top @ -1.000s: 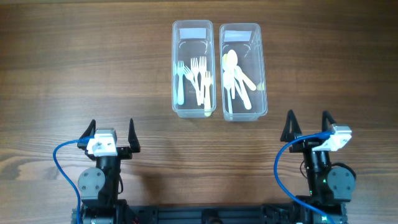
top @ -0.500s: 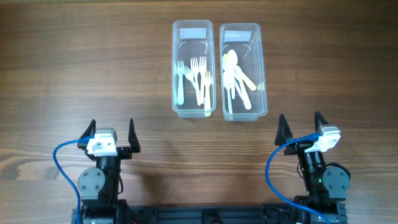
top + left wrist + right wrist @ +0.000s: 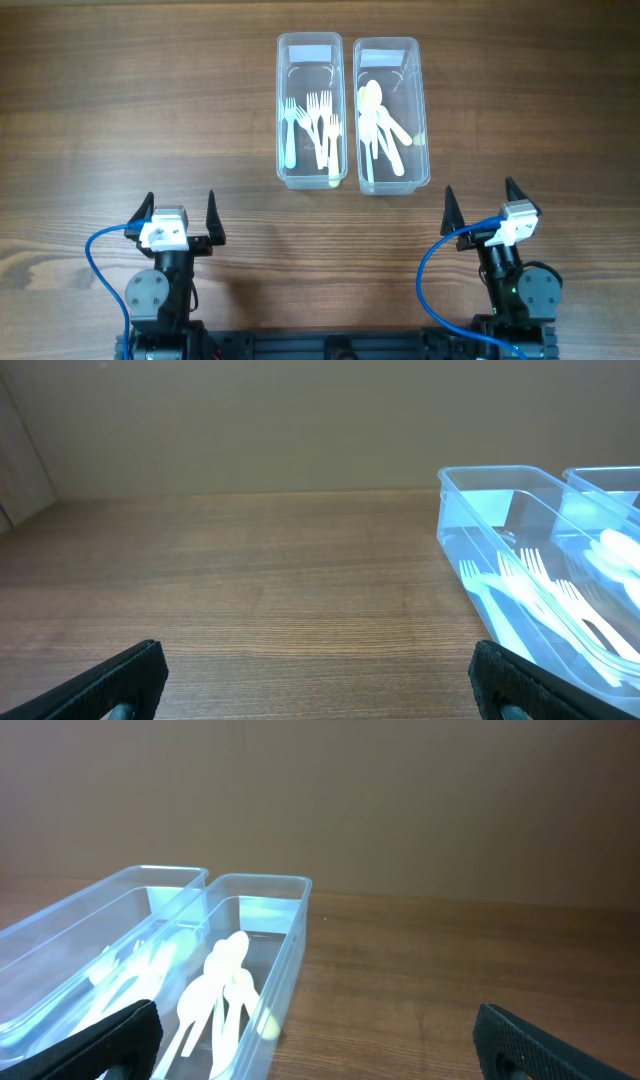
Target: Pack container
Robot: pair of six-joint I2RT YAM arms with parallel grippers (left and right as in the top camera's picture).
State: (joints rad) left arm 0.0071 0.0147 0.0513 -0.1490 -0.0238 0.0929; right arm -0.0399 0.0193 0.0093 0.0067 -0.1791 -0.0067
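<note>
Two clear plastic containers stand side by side at the table's far middle. The left container [image 3: 284, 120] holds several white forks [image 3: 319, 125]; it also shows in the left wrist view [image 3: 455, 525] and the right wrist view [image 3: 60, 925]. The right container [image 3: 422, 120] holds several white spoons [image 3: 380, 125]; it shows in the right wrist view [image 3: 290, 935] with the spoons [image 3: 215, 995]. My left gripper [image 3: 178, 212] is open and empty near the front edge, also in its wrist view [image 3: 318, 680]. My right gripper [image 3: 481, 203] is open and empty, also in its wrist view [image 3: 318, 1040].
The wooden table [image 3: 120, 110] spreads around the containers. Blue cables [image 3: 100, 250] loop beside each arm base at the front. A plain wall [image 3: 300, 420] rises behind the table's far edge.
My right gripper has swung leftward, toward the spoon container. The left arm has not moved.
</note>
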